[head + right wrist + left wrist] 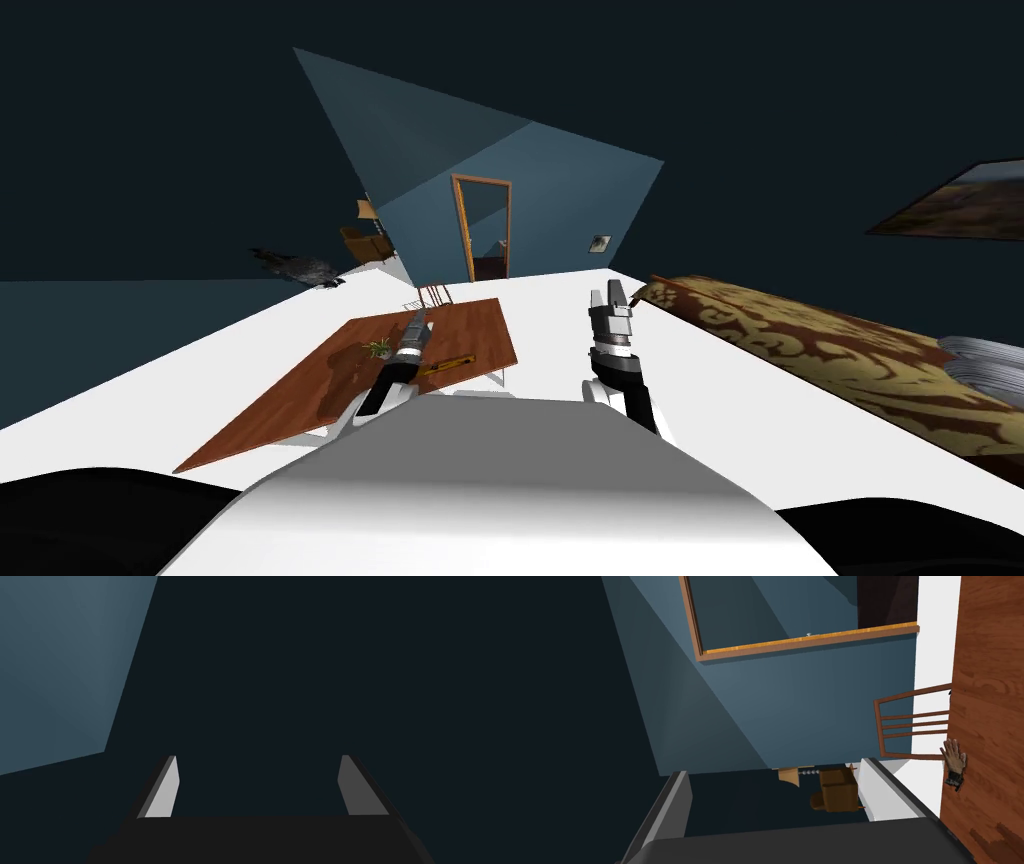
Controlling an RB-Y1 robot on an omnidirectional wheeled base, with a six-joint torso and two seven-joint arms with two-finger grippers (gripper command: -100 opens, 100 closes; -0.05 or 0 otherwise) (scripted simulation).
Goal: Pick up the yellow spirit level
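A yellow spirit level (447, 365) lies flat on the brown wooden table (300, 400), near the table's edge closest to me. My left gripper (420, 320) hangs over the table beyond the level; its forearm passes just left of the level. In the left wrist view that gripper (779, 786) stands open with nothing between its fingers (679, 791), pointing past the table's far edge (987, 651). My right gripper (612, 297) is raised over the white floor to the right of the table, open (260, 786) and holding nothing.
A small plant (377, 348) stands on the table left of my left forearm, and a glove (954, 765) lies near the far edge. A wooden chair (912, 721) stands beyond the table. A patterned brown cover (830, 345) lies on the right. An armchair (837, 791) and a doorway (482, 228) are far off.
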